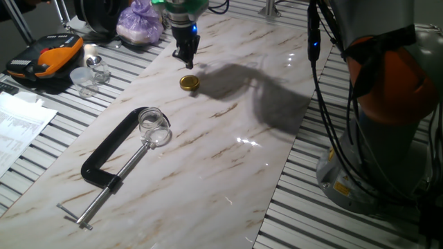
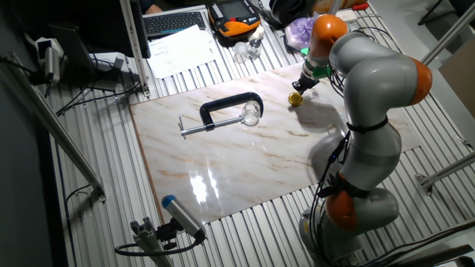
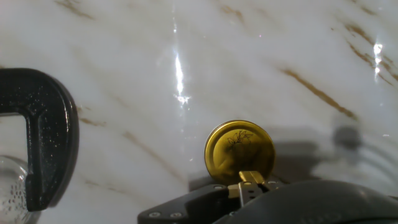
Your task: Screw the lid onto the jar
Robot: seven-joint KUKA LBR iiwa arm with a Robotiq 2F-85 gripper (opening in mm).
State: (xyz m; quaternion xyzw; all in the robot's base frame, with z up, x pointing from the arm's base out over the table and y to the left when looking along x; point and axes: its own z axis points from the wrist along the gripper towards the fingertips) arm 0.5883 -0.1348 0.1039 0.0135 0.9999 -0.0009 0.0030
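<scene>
The gold lid lies flat on the marble board, near the far edge. It is all by itself, and nothing is holding it. In the hand view the lid has a thin dark drawing on top, like a little twig or flower. There are no words on it that can be read.

The gripper hangs just above the board, right beside the lid and a bit behind it. Its fingers are pressed together.

The jar is well apart from the lid, nearer the middle of the board. It is clear glass and sits in the mouth of a big black clamp. The clamp's long silver screw touches or nearly touches the jar.

Off the board, on the ribbed table, sits an orange and black case. Next to it are some clear cups. A purple bag sits farther back. White papers with small print lie at the left, but the print is too tiny to read
</scene>
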